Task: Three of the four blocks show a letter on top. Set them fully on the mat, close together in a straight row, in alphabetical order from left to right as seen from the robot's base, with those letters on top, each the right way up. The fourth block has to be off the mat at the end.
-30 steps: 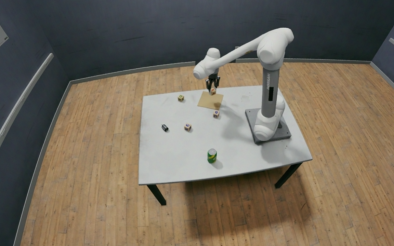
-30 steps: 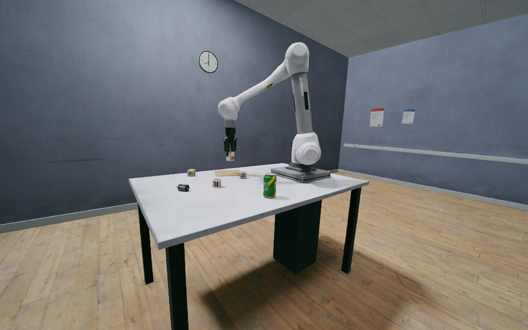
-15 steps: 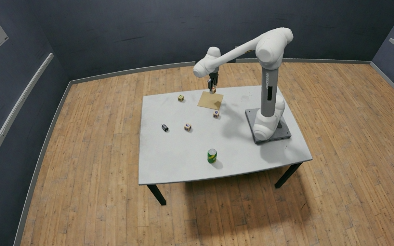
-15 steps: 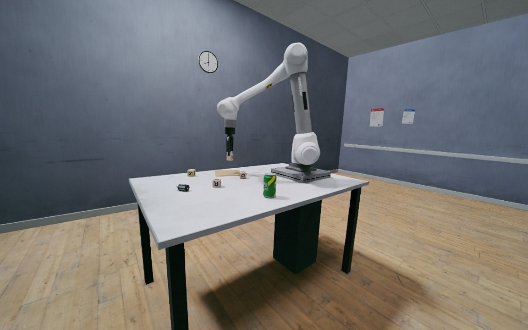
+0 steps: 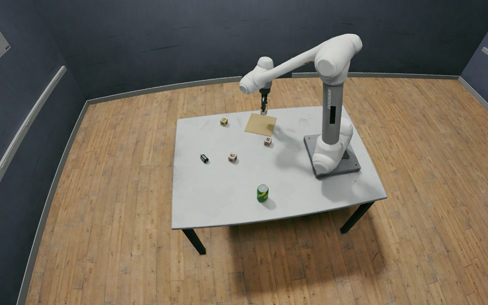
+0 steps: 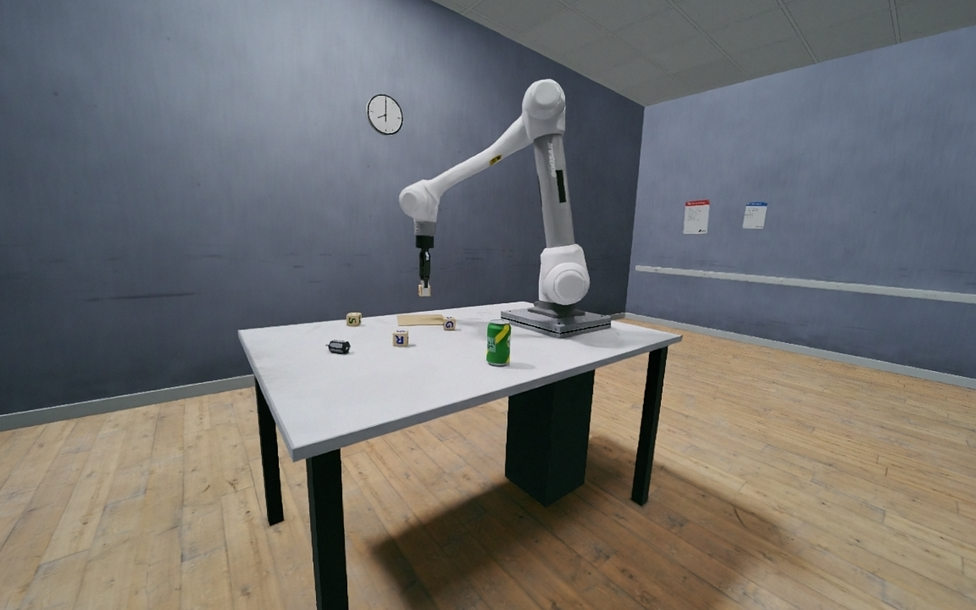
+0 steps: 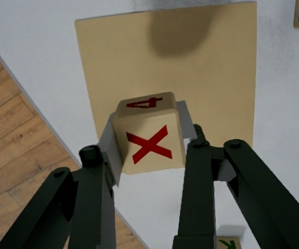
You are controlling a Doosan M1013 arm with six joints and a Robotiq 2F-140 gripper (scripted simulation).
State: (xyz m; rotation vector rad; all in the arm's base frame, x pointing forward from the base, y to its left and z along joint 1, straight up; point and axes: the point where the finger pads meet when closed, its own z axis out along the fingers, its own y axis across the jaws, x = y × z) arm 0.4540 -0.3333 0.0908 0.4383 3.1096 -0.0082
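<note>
Holding the X block snugly between my part-closed fingers | block raised above the mat | block's sides roughly parallel to mat's edges | lowering probably needs little twist.

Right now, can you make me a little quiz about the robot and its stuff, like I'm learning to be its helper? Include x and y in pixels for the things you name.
1. True or false: the green can (image 5: 262, 194) (image 6: 498, 343) is lying on its side.
2. Fill in the missing letter: the tool (image 5: 264, 110) (image 6: 424, 287) (image 7: 150, 122) is holding a block (image 5: 264, 112) (image 6: 424, 291) (image 7: 153, 162) with a big red ___ on its top.
3. Pick one. Where is the held block?
A) Standing on the table (image 5: 207, 197) (image 6: 370, 394) (image 7: 42, 72)
B) Raised above the table
C) Down on the floor

Key: 1 false; 2 X; 3 B
</note>
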